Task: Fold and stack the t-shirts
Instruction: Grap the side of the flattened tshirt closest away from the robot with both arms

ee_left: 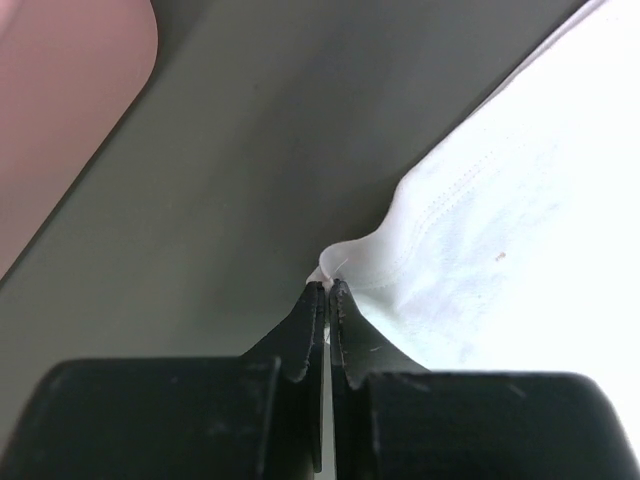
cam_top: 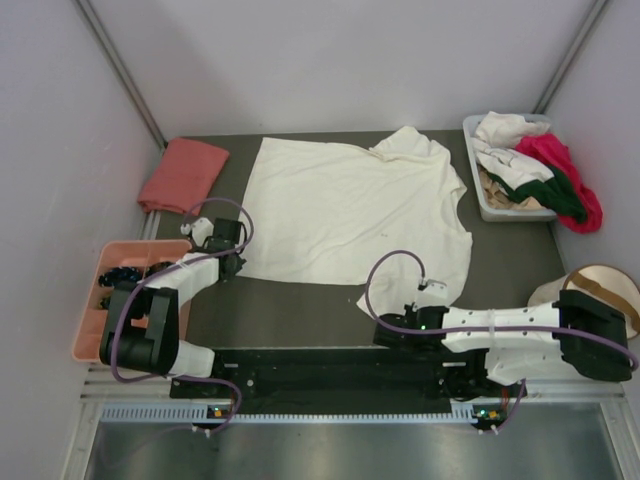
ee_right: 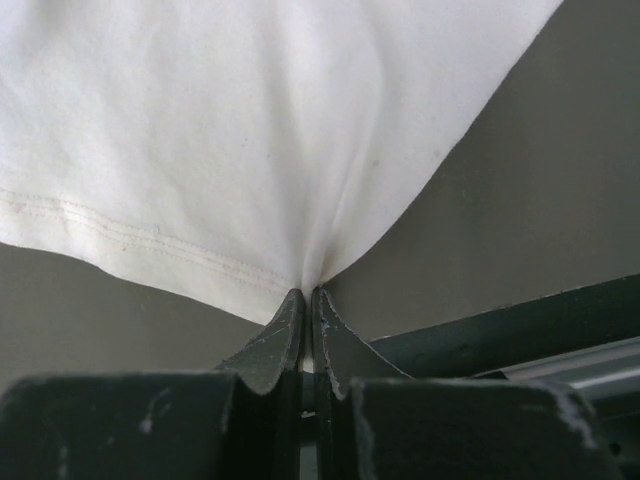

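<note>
- Pink compartment tray (cam_top: 90,335): L edge of table (cam_top: 300,315); small dark items (cam_top: 128,272) in far compartments.
- Round beige pouch (cam_top: 600,285), tan strap: R edge.
- Pale bin (cam_top: 510,214): far-R corner.

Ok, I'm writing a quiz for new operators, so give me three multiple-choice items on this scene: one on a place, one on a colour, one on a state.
1. Where does the salmon shirt lie?
A) far left of the table
B) far right of the table
C) near middle of the table

2. What colour is the tray?
A) pink
B) blue
C) black

3. How is the left pincer?
A) wide open
B) shut on a corner of the cream shirt
C) shut on nothing

Answers:
1 A: the top view shows it by the far left edge.
2 A: its walls are pink in the top view.
3 B: the left wrist view shows the jaws closed with white cloth pinched at their tips.
</note>
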